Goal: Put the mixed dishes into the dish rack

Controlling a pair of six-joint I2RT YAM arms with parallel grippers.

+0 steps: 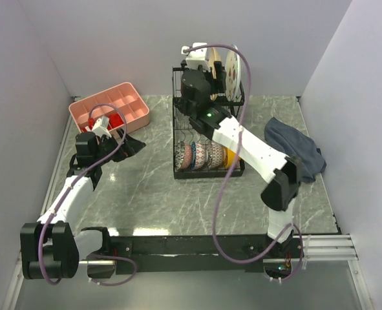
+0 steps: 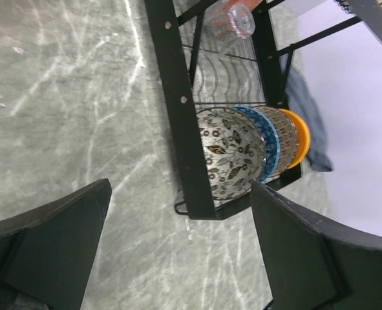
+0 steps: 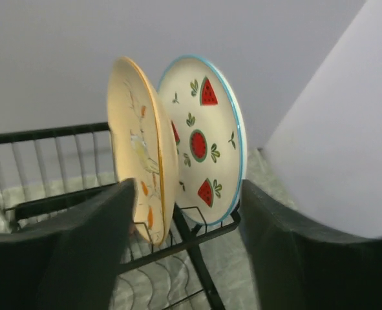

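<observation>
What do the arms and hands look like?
The left arm and right arm have white shells with black joints. A mauve cable loops along each. The right carries a green light. The left hand and right hand have broad dark fingers.

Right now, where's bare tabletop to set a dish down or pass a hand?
Free: marble between the left gripper and the dish rack; the strip from the rack's front to the near edge. Crowded: pink tray back left; bowls and plates stand in the rack, right arm above it; cloth takes the right side.
</observation>
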